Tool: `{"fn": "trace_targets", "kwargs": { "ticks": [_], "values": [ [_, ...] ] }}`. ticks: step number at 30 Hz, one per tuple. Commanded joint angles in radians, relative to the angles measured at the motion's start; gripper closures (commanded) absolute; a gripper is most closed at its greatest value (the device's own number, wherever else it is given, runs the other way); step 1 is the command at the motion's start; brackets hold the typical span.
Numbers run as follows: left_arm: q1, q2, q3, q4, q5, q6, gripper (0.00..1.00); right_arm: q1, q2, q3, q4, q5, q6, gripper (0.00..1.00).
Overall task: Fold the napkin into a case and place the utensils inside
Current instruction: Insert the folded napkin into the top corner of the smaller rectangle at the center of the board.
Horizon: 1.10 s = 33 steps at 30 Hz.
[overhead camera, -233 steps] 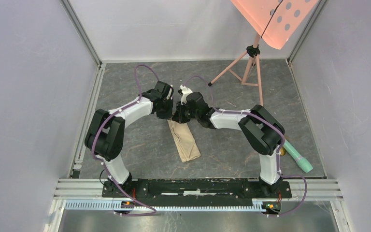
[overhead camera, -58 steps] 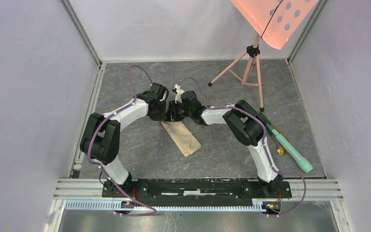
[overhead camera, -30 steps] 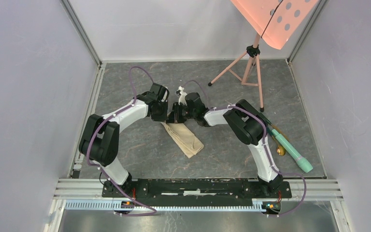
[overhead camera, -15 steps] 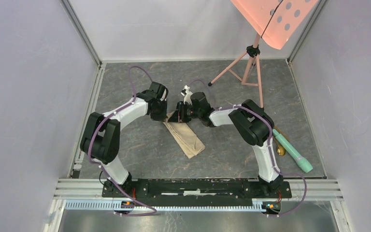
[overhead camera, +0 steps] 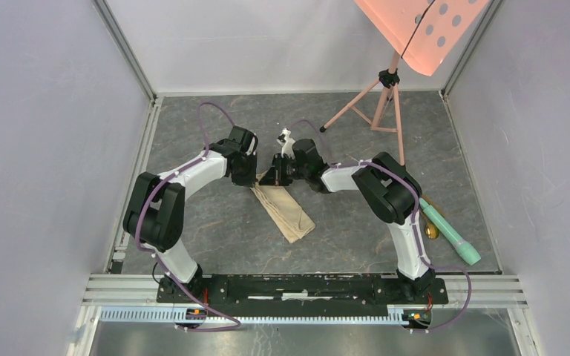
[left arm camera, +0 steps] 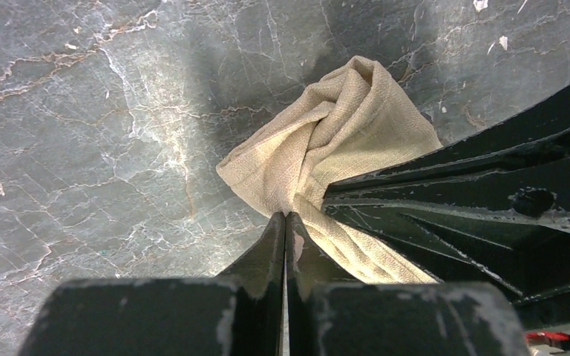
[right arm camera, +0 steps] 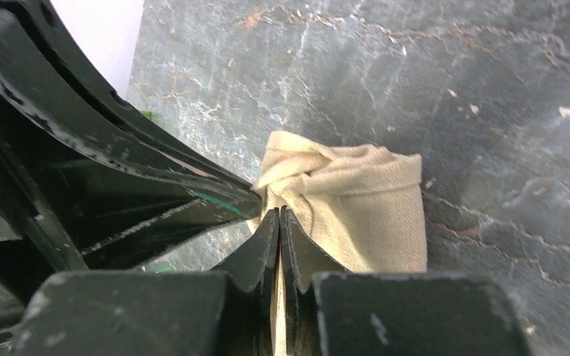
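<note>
Folded napkin lay as a narrow strip, long axis diagonal: far end toward the left arm, near end swung right. Both grippers met at its far end, tips almost touching. Left gripper had fingers pressed together on the bunched cloth there. Right gripper came at the same end from the opposite side, fingers nearly together with a sliver of beige between them, so it was clamped on it too. That end was puckered, the rest flat. Utensils lay well right of the napkin, beside a mint-green cylinder, partly hidden by the right arm. Judgement: any loading would run along that diagonal, and the right arm was nearer the cutlery.
</note>
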Motion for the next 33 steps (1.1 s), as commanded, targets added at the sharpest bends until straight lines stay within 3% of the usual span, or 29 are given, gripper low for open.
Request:
{"fn": "trace_targets", "kwargs": {
  "ticks": [1,10,14,17,19,22,28,33],
  "values": [
    [0.004,-0.03,-0.002,0.032,0.02,0.009,0.98,0.007,0.036,0.069,0.053,-0.016,0.015,0.94],
    [0.003,-0.015,0.018,0.035,0.026,0.008,0.98,0.035,0.111,0.138,0.026,0.013,0.031,0.95],
    [0.002,0.06,0.079,0.052,0.04,-0.035,0.98,0.09,0.185,0.194,0.01,0.09,0.048,0.95],
    [0.009,0.127,0.105,0.019,0.047,-0.05,0.98,0.084,0.194,0.135,0.072,0.089,0.09,0.91],
    [0.013,0.1,0.062,0.037,0.045,-0.054,0.97,0.07,0.159,0.1,0.085,0.054,0.07,0.83],
    [0.018,0.041,0.04,0.023,0.048,-0.057,0.87,0.052,0.098,0.089,0.05,0.004,0.018,0.75],
    [0.046,-0.11,-0.011,-0.019,0.087,-0.096,0.64,0.028,-0.03,0.063,-0.044,-0.008,-0.084,0.68],
    [0.111,-0.155,-0.093,0.004,0.115,-0.152,0.55,0.0,-0.08,0.027,-0.08,0.007,-0.129,0.67]
  ]
}}
